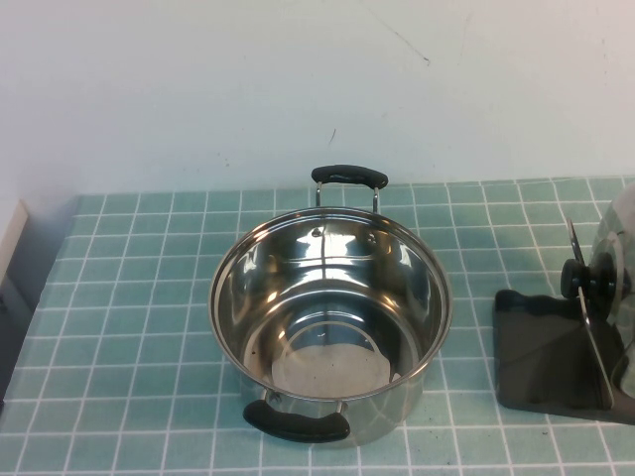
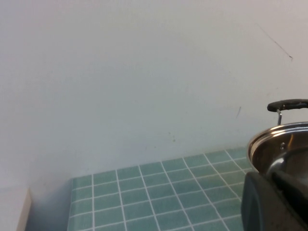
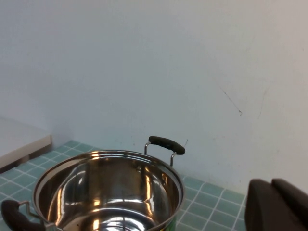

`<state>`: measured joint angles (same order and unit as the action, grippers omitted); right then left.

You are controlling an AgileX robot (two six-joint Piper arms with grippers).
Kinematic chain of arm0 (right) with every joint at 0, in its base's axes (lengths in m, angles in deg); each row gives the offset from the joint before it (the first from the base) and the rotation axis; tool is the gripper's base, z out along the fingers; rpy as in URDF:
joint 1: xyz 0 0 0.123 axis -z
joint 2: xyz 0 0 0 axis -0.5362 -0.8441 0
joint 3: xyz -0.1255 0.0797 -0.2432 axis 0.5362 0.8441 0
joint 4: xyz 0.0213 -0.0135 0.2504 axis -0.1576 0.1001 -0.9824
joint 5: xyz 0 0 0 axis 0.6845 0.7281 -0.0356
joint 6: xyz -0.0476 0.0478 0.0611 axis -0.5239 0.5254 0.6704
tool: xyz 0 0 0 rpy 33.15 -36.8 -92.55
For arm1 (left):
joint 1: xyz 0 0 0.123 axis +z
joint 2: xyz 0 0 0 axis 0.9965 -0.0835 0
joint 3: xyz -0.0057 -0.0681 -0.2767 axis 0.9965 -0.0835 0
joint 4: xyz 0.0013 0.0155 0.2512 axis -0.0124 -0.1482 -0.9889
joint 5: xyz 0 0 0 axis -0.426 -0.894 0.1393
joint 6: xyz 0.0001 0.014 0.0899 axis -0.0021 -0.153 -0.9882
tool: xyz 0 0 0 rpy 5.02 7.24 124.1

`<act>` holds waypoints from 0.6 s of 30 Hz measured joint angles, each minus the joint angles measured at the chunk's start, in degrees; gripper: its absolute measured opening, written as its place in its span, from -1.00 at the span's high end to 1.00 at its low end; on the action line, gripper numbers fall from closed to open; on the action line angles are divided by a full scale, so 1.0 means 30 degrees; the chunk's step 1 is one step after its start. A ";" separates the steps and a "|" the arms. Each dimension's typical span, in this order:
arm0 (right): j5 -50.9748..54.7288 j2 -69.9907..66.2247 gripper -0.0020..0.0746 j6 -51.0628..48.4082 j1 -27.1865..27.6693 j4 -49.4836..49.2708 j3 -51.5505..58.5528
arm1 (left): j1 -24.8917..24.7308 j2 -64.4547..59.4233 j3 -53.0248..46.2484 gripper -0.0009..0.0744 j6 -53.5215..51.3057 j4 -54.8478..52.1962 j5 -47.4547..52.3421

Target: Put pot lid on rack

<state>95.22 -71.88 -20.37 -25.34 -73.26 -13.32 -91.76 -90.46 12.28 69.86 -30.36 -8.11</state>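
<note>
The pot lid [image 1: 613,243] stands on edge in the rack [image 1: 536,352] at the table's right edge. It is partly cut off by the frame, and its black knob [image 1: 585,279] faces left. It leans by the rack's thin wire divider [image 1: 592,332]. Neither gripper shows in the high view. My left gripper [image 2: 272,195] is a dark shape low beside the pot [image 2: 281,147], holding nothing that I can see. My right gripper [image 3: 271,187] is shut and empty, off to the pot's right side. The lid and rack are out of both wrist views.
The open steel pot [image 1: 329,297] with two black handles stands mid-table on teal tiles; it also shows in the right wrist view [image 3: 110,187]. A white wall runs behind. A pale ledge [image 1: 12,233] sits at the far left.
</note>
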 joint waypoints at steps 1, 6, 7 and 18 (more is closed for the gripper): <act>0.0000 0.0000 0.95 0.0000 0.0000 -0.0033 0.0000 | 0.0000 0.0000 -0.0122 0.98 0.0000 0.0000 -0.0164; -0.0038 0.0000 0.95 0.0000 0.0000 -0.0033 0.0038 | 0.0000 0.0000 -0.0308 0.98 0.0000 0.0000 -0.1051; -0.0383 0.0000 0.95 0.0000 0.0000 0.0006 0.0145 | 0.0000 0.0000 -0.0308 0.98 0.0000 0.0000 -0.1200; -1.1276 0.2007 0.95 0.9905 0.0000 1.4544 0.5268 | 0.0000 0.0000 -0.0308 0.98 0.0000 -0.0110 -0.3102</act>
<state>61.39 -65.85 9.34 -25.34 -29.63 2.48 -91.76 -90.46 11.36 69.86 -30.69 -17.42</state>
